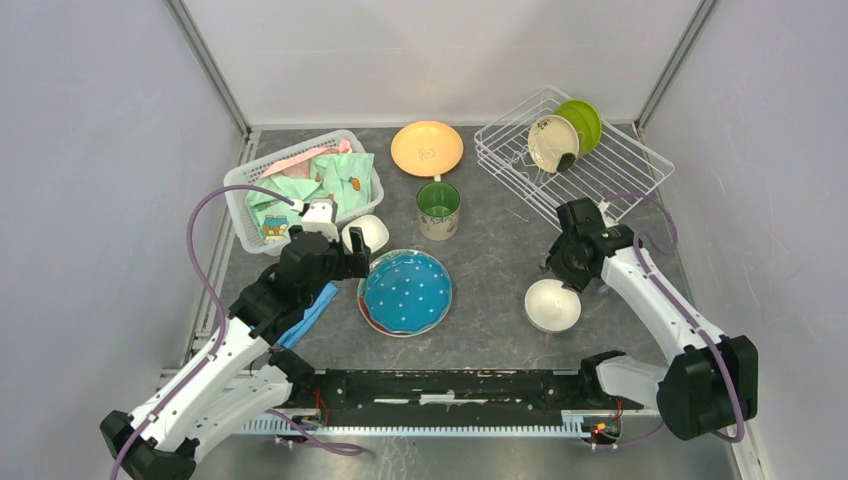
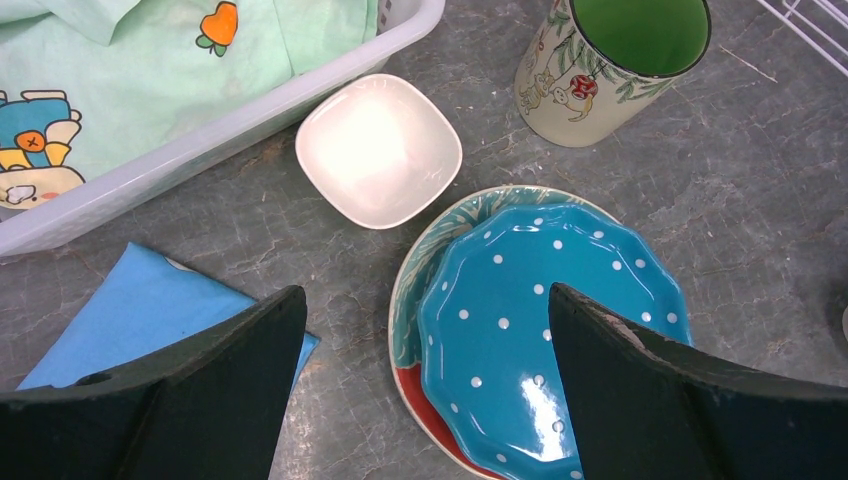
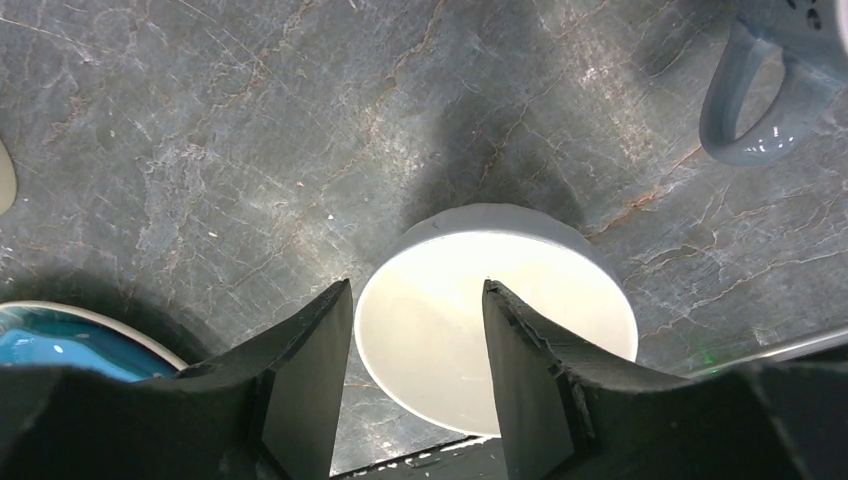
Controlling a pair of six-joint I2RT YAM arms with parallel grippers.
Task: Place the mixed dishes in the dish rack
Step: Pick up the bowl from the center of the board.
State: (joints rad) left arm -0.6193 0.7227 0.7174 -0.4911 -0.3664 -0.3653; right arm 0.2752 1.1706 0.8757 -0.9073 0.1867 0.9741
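Right claw (image 3: pixel 416 285) hangs half spread over the rim of 1 white bowl (image 3: pixel 590 300), gripping nothing; left claw (image 2: pixel 428 295) stands wide apart above the blue dotted plate (image 2: pixel 520 335).

Most of the blue cloth (image 1: pixel 305 318) lies under the left arm in the top view; only a strip shows. Beneath the blue dotted plate (image 2: pixel 520 320), a red-and-green-patterned plate (image 2: pixel 430 250) shows only slivers of rim. The bottom edge of the left wrist view and one finger of the left gripper (image 2: pixel 425 292) cut the stack off. The grey mug (image 3: pixel 750 152) is cropped to little more than its handle. The near rim of the white bowl (image 3: pixel 540 300) goes behind the fingers of the right gripper (image 3: pixel 416 283), and contact there cannot be told. A dark object in the dish rack (image 1: pixel 620 170) seems to lean on the cream plate (image 1: pixel 550 140), but it is too small to name.
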